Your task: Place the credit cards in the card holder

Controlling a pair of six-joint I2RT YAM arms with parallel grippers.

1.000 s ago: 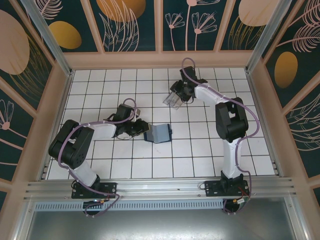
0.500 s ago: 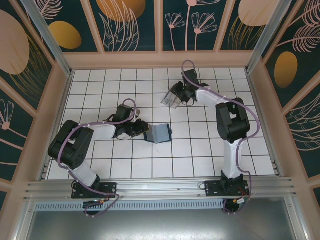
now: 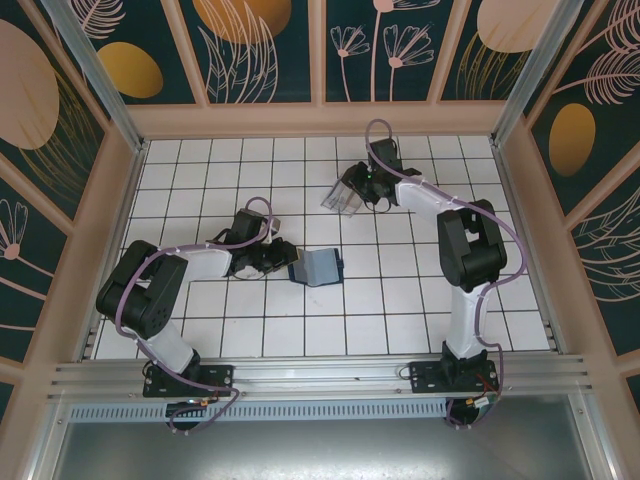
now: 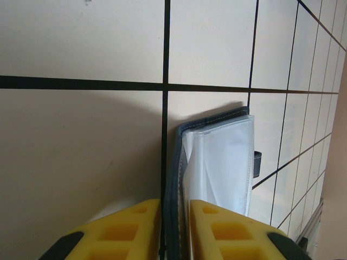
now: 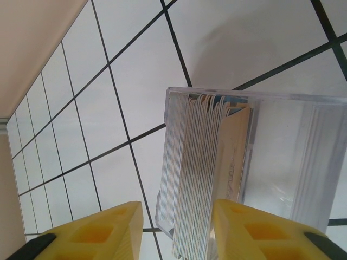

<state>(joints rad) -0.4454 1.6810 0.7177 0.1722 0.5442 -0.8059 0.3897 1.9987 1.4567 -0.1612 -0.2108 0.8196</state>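
The clear card holder (image 3: 343, 196) stands at the far middle of the tiled floor, and its transparent wall (image 5: 303, 162) is close in the right wrist view. Several credit cards (image 5: 198, 162) stand packed on edge in it, with a tan-gold card (image 5: 237, 149) on the right of the stack. My right gripper (image 5: 176, 216) is open and straddles the stack. Its right finger (image 5: 244, 222) is by the tan-gold card, and its left finger (image 5: 116, 222) is apart from the holder. My left gripper (image 4: 174, 208) is shut on the edge of the dark blue wallet (image 4: 217, 157).
The open wallet (image 3: 318, 267) lies mid-floor with its clear inner sleeves showing, and my left gripper (image 3: 281, 258) is at its left edge. Patterned walls and a wooden rim enclose the tiled floor (image 3: 250, 320). The right arm's cable loops above the holder.
The right gripper's jaws have narrowed around the cards, and its wrist has shifted slightly to the right and the holder slightly to the left. The left arm and the wallet have not moved.
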